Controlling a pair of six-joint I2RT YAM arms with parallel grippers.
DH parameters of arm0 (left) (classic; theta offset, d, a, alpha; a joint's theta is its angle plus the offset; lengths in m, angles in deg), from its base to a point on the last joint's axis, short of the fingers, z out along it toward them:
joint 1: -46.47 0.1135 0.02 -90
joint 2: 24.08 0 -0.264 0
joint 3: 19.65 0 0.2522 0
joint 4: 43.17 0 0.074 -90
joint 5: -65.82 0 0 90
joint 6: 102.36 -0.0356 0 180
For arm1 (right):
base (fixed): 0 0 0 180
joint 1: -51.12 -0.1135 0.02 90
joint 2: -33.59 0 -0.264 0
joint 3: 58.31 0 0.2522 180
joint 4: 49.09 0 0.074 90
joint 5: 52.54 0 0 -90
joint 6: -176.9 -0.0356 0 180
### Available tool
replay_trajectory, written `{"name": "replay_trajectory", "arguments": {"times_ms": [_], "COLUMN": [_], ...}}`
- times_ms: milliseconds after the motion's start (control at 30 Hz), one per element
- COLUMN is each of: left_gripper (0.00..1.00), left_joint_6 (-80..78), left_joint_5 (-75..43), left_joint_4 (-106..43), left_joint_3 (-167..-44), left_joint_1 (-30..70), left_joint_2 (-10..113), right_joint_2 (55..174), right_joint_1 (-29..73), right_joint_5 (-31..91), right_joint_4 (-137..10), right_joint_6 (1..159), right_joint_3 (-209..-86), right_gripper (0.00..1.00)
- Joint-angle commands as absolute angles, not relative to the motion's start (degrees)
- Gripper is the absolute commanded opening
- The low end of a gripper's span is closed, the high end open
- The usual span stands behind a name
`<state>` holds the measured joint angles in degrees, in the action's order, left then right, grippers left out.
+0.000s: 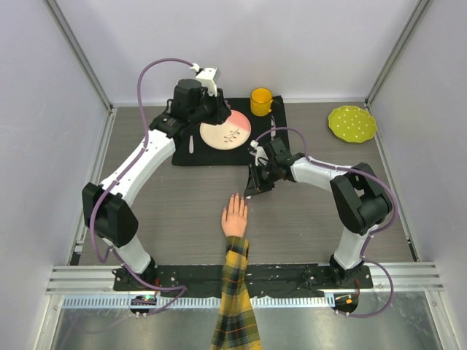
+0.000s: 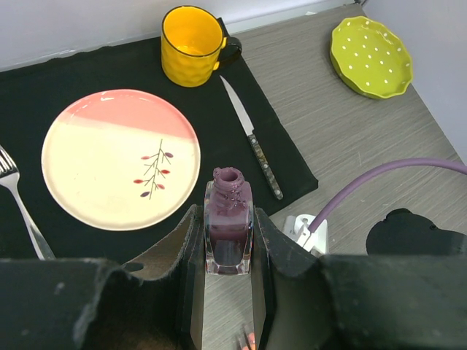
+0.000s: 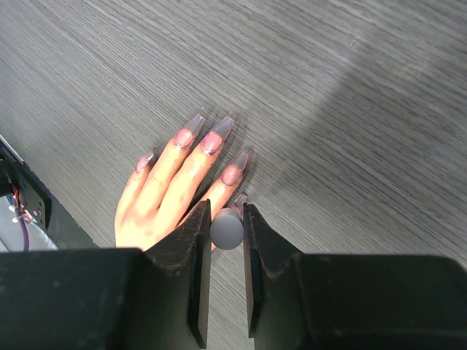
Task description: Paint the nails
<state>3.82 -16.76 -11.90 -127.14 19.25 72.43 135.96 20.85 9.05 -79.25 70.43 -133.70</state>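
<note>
Only the right wrist view resolves the nails (image 3: 213, 140) (seemingly pink-tinted).

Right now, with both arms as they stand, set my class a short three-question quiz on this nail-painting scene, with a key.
1. True or false: the polish bottle in the left gripper has its cap on.
2. Which gripper hangs at the nails of the mannequin hand? A left, B right, C neither.
3. Fill in: the knife lies beside the pink-and-cream plate on the black ___.

Key
1. False: the bottle's neck is open.
2. B: the right gripper, shut on the white cap.
3. mat.
</note>
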Motion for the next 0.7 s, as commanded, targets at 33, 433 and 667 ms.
{"name": "replay_trajectory", "arguments": {"times_ms": [33,433,667], "left_gripper": [0.0,0.0,0.0], "left_joint_6": [4.2,4.4,4.6], "left_joint_5": [-15.8,-15.3,-15.0], "left_joint_4": [-13.2,-13.3,-13.2], "left_joint_3": [-129.5,-129.6,-129.7], "left_joint_1": [19.9,20.3,20.5], "left_joint_2": [71.5,71.7,71.9], "right_joint_2": [136.9,137.4,138.0], "right_joint_1": [20.6,20.6,20.7], "right_joint_5": [8.5,8.6,8.7], "right_joint_4": [-79.5,-79.9,-80.3], "right_joint_6": [70.0,70.2,70.1], "right_joint_3": [-136.1,-136.8,-137.4], "right_gripper": [0.01,0.01,0.01]}}
